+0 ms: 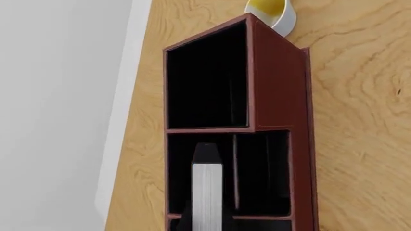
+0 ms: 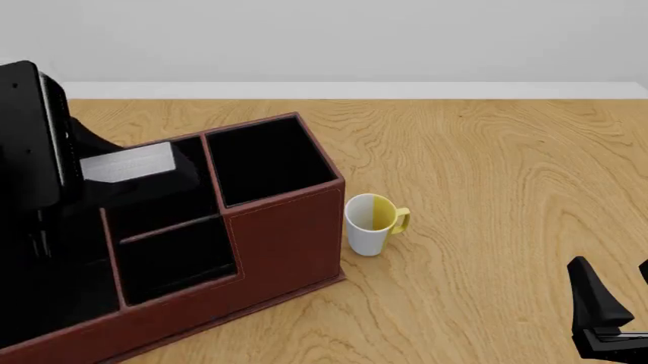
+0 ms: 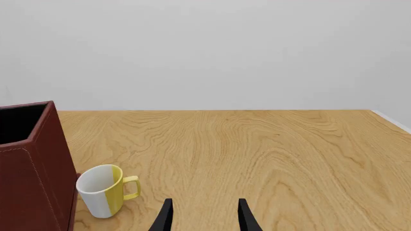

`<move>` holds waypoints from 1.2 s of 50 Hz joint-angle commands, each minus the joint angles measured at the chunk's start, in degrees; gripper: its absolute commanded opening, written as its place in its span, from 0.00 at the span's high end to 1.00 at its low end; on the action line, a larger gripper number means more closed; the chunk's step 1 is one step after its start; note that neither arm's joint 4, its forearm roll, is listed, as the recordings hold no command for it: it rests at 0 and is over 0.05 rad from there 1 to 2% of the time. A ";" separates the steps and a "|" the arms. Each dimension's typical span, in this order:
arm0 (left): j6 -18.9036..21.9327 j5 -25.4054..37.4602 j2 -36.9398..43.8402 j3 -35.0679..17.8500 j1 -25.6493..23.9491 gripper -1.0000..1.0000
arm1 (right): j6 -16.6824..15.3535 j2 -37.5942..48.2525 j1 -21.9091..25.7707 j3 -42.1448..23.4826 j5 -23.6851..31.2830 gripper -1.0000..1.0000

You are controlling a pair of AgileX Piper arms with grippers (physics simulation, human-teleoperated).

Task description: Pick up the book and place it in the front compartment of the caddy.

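Note:
The reddish-brown caddy stands at the table's left and also shows in the left wrist view. My left gripper is shut on the book, a thin dark book with its white page edge facing the camera. The book hangs end-down at the front compartment, the full-height cell of the middle section, beside the low-fronted cell. I cannot tell how deep it reaches, if it reaches in at all. My right gripper is open and empty at the near right.
A white-and-yellow mug stands just right of the caddy and shows in both wrist views. The caddy's long end cell lies beside the book's cell. The table's far edge meets a pale wall.

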 commanded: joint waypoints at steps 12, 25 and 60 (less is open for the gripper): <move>0.29 -5.44 3.03 2.22 2.55 1.00 | -0.01 0.01 0.01 0.00 -0.01 0.00; -0.19 -8.65 4.08 5.36 3.26 1.00 | 0.00 0.00 0.00 0.00 0.00 0.00; 3.79 -18.48 7.00 12.93 7.31 1.00 | 0.02 0.01 0.00 0.00 -0.01 0.00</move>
